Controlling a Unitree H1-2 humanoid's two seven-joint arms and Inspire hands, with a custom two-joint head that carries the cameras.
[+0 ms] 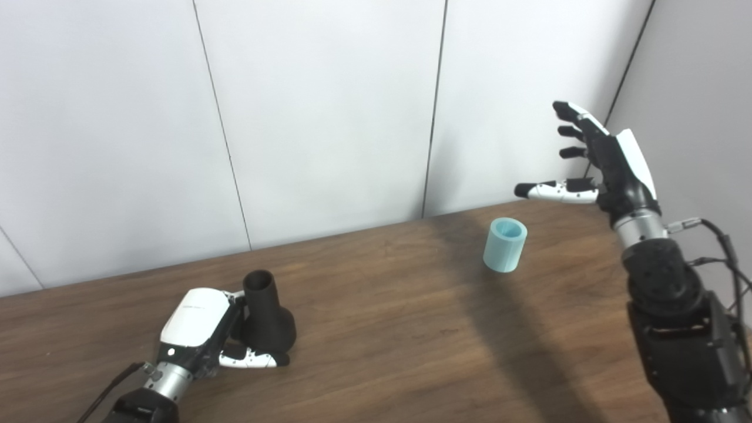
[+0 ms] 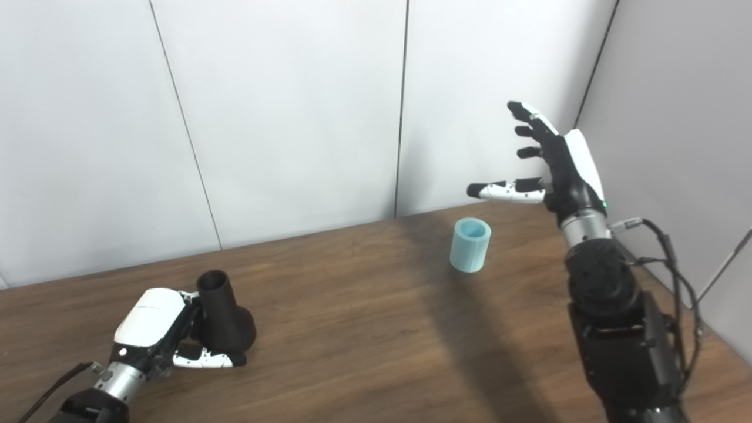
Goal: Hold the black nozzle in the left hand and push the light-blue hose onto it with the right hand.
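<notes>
The black nozzle (image 1: 267, 317) stands upright on the wooden table (image 1: 382, 329) at the lower left, narrow tube up and flared base down. My left hand (image 1: 202, 332) wraps around its base, thumb in front and fingers behind, shut on it. The light-blue hose piece (image 1: 504, 244), a short open cylinder, stands upright on the table at the right, untouched. My right hand (image 1: 599, 161) is raised in the air above and to the right of the hose, open with fingers spread and thumb pointing left. The same hose (image 2: 470, 244) and nozzle (image 2: 222, 320) show in the right eye view.
White wall panels (image 1: 323, 117) close off the table's far edge, and a grey wall (image 1: 705, 88) stands at the right. The right arm's shadow falls across the tabletop under the hose. Cables (image 1: 722, 247) hang off the right forearm.
</notes>
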